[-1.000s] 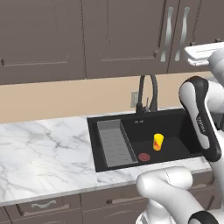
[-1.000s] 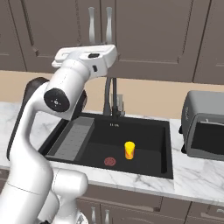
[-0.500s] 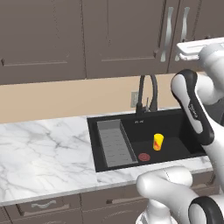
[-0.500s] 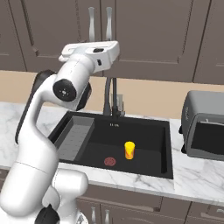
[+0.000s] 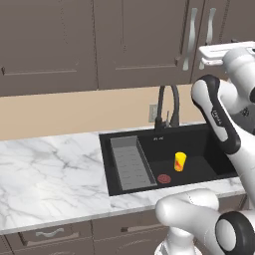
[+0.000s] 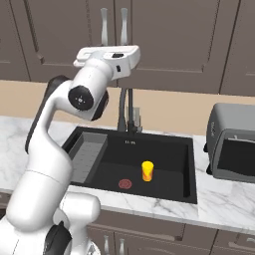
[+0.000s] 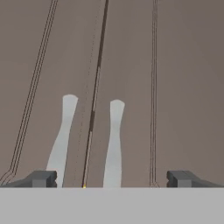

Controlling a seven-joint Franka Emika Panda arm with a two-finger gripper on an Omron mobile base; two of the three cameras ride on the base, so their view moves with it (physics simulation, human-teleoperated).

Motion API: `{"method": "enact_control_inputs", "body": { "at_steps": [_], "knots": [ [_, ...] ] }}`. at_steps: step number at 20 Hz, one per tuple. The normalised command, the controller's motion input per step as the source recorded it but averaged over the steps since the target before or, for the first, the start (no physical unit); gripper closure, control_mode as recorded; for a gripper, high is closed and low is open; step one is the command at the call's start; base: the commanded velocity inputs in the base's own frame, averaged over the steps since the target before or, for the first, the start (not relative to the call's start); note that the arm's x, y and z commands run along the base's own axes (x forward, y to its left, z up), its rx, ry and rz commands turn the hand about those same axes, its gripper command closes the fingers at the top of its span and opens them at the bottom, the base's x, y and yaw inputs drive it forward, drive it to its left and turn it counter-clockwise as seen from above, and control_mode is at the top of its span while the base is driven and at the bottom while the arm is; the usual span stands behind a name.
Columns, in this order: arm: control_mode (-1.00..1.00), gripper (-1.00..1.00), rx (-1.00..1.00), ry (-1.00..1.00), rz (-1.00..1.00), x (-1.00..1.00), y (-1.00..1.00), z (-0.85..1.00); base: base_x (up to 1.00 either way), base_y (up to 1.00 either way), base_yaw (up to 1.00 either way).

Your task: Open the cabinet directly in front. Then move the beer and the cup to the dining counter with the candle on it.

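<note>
- While the arm was raised toward the cabinet point(image 7: 131, 65), the claw point(image 7: 111, 178) stood released, its jaws spread wide and grasping nothing.
- Both cabinet doors were shut; the seam between them ran up just left of the claw's centre line.
- The two silver handles point(image 7: 114, 144) lay ahead of the claw, between its fingertips point(image 7: 41, 178), apart from them.
- The cup point(image 5: 180, 161) stood upright in the black sink point(image 5: 199, 144), well below the claw.
- A toaster oven point(image 6: 232, 145) sat on the marble counter point(image 5: 50, 174), below and right of the claw.
</note>
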Motion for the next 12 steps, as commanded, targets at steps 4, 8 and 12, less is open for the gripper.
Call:
{"method": "enact_control_inputs", "body": {
  "at_steps": [4, 8, 12],
  "knots": [
    [-1.0, -1.0, 0.02, 0.0, 0.0, 0.26, -0.09, 0.0, 0.0, 0.0, 0.0],
    [-1.0, -1.0, 0.0, 0.0, 0.0, 0.31, 0.0, 0.0, 0.0, 0.0, 0.0],
    [-1.0, -1.0, 0.0, 0.0, 0.0, 0.32, 0.0, 0.0, 0.0, 0.0, 0.0]
  ]
}}
